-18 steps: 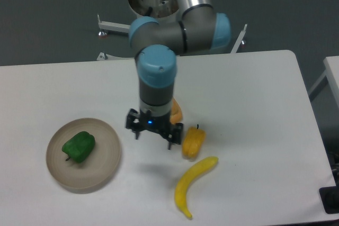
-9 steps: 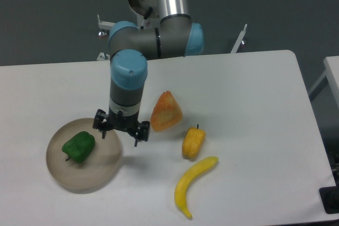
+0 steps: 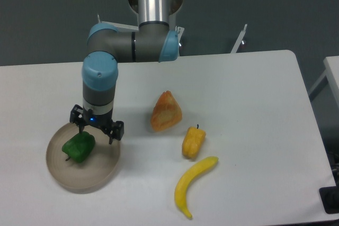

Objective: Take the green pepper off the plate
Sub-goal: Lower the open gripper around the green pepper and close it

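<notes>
The green pepper (image 3: 79, 147) lies on the left half of the round beige plate (image 3: 100, 175), at the table's front left. My gripper (image 3: 96, 135) hangs over the plate's upper right part, just right of and above the pepper, pointing down. Its fingers are spread apart and hold nothing. One fingertip stands by the pepper's upper edge, the other (image 3: 112, 139) to the right over bare plate.
An orange wedge-shaped piece (image 3: 166, 111) lies mid-table. A yellow-orange pepper (image 3: 193, 142) and a banana (image 3: 193, 185) lie to the right of the plate, toward the front edge. The arm's base stands behind the table's far edge.
The arm has swept left across the table, from over the orange wedge to over the plate. The gripper stayed open and the pepper has not moved.
</notes>
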Tool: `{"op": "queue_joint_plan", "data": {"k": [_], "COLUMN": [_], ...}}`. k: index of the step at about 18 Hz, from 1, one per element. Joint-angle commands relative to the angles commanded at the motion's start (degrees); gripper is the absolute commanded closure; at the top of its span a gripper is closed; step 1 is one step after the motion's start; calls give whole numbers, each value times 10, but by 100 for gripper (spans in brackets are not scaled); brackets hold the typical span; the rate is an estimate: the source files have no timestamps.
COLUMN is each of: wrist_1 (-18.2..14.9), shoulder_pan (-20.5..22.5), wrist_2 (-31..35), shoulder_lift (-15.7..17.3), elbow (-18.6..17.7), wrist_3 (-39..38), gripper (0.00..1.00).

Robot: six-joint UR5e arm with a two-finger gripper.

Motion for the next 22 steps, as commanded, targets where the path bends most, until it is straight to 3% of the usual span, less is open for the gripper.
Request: {"op": "queue_joint_plan", "data": {"k": [11, 22], "wrist_1": [25, 25], "shoulder_pan": [-12, -20], "wrist_2": [4, 6], "shoulder_lift": [-18, -30], "elbow": [-2, 3], "wrist_3": [3, 11], "gripper": [0, 0]}}
